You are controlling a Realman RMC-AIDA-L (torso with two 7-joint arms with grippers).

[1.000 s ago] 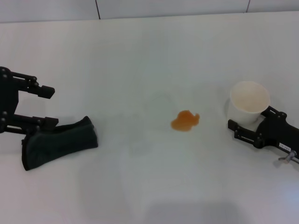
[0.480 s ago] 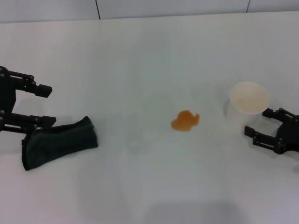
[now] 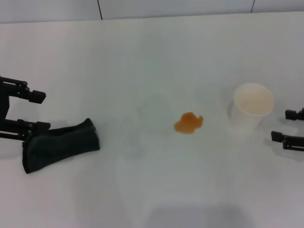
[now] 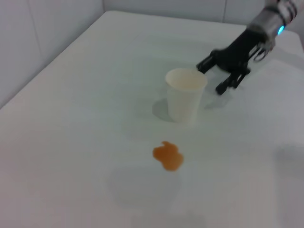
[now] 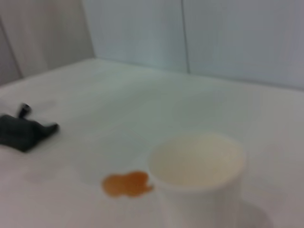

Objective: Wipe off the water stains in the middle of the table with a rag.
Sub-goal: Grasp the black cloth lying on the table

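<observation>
Since the earlier frames, the right hand (image 3: 289, 126) has drawn back from the cup toward the right edge of the head view, and the left hand (image 3: 26, 110) has slid slightly outward; the cloth, blotch and cup have not shifted.

The broad, plain white smooth surface (image 3: 152, 61) carries everything. The dark green, nearly black, thick folded rag (image 3: 59, 151) lies at the left, its near end well below the lower finger of the left hand, whose fingers stand spread and grip nothing. The white paper cup (image 3: 252, 108) stands upright, well apart from the rag. The right hand, just beside the cup but clear of it, is likewise spread and empty. Between rag and cup, nearer the cup, sits the small orange-amber blotch of the water stains (image 3: 188, 122).

Risks, as judged: a shallow pinch may catch only one fold, so the rag trails or drops. A wide wiping stroke may knock the cup. Light pressure would likely smear the liquid instead of lifting it.
</observation>
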